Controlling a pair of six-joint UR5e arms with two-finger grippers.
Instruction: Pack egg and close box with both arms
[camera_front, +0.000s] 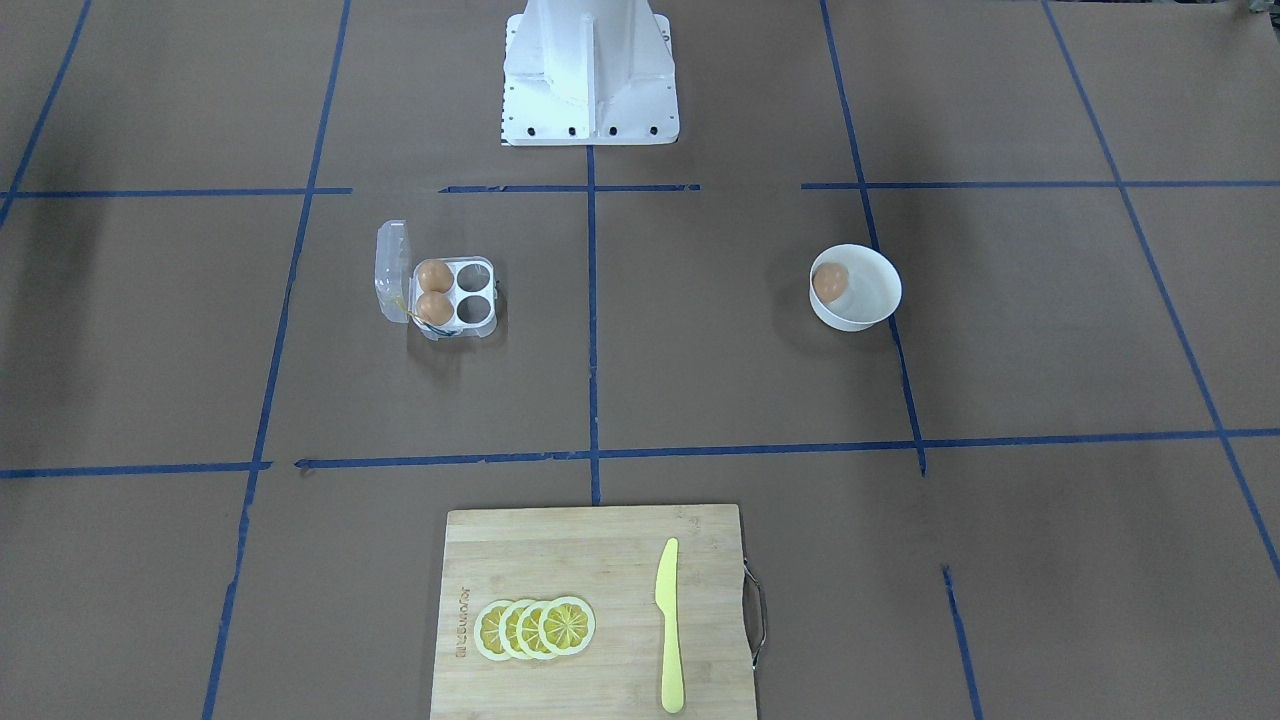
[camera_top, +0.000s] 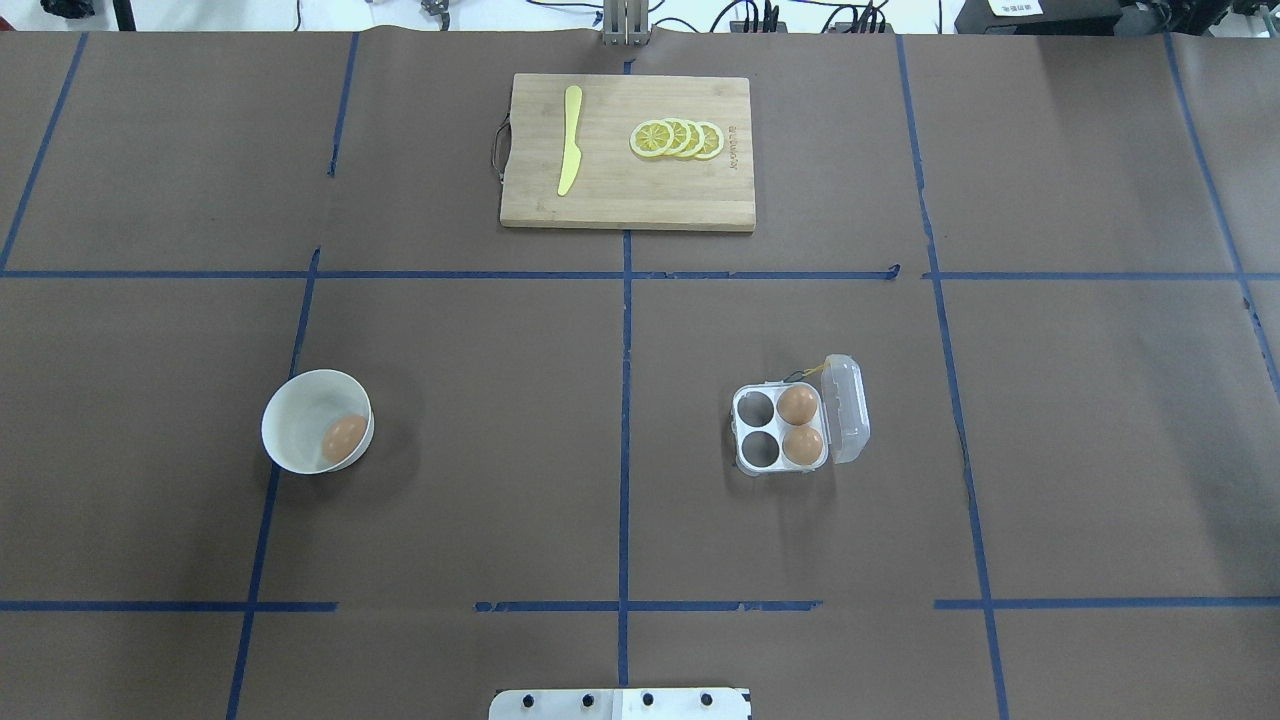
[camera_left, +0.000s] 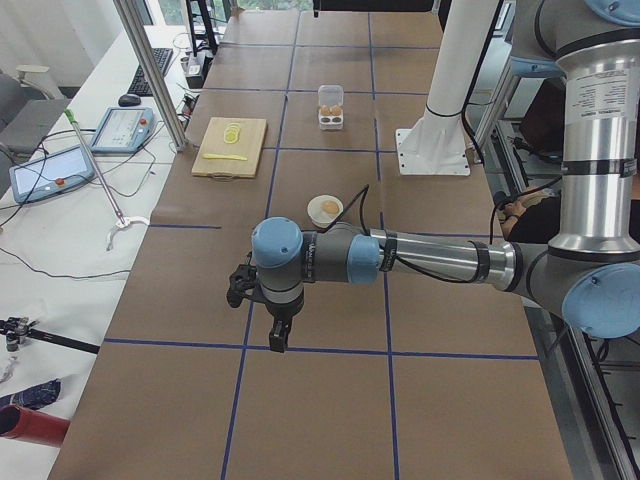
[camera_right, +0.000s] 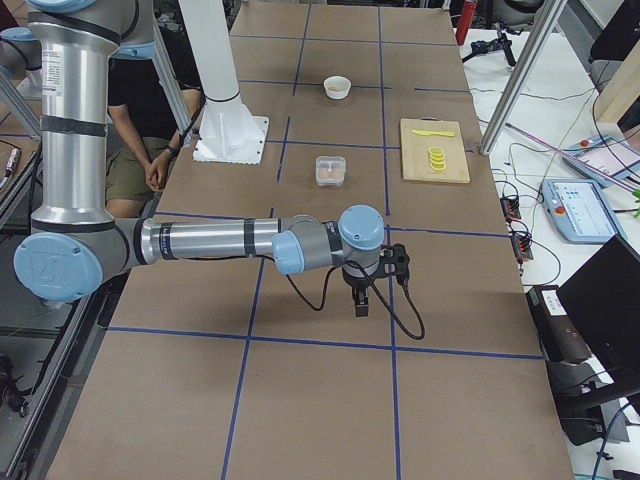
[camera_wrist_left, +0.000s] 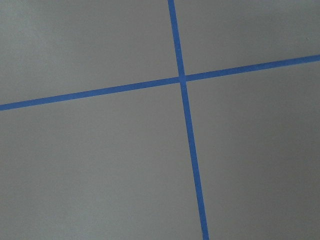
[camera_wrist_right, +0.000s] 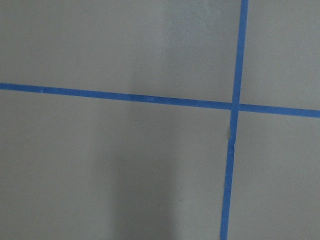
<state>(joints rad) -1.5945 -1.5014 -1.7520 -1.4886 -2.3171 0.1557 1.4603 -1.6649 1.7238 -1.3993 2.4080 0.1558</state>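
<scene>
Overhead exterior: egg (camera_top: 345, 438) in bowl (camera_top: 300, 392), box (camera_top: 757, 432) open. Smooth egg could slip mid-carry; light box could skid. Cannot tell width of left end effector (camera_left: 277, 335) or right end effector (camera_right: 361, 303).

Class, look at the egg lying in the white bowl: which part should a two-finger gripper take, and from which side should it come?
Take the egg across its rounded middle, coming straight down from above, since the bowl walls it in all round. It lies against one wall, so the jaws probably best close along that wall.
</scene>
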